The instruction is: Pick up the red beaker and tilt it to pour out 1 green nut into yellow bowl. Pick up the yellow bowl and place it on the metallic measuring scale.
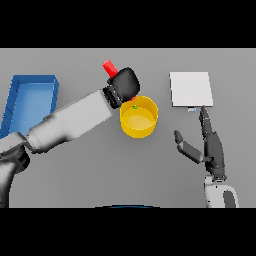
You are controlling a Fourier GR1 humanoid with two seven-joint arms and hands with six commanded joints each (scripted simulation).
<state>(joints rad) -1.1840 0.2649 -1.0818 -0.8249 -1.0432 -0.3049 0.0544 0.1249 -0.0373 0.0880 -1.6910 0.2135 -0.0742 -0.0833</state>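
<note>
One view only, from the robot's head, looking steeply down on the flat grey surface; near enough that both arms enter frame; no second view shares the scene.

The left hand covers most of the red beaker (only its two ends show), and its fingers stay out of sight.
</note>
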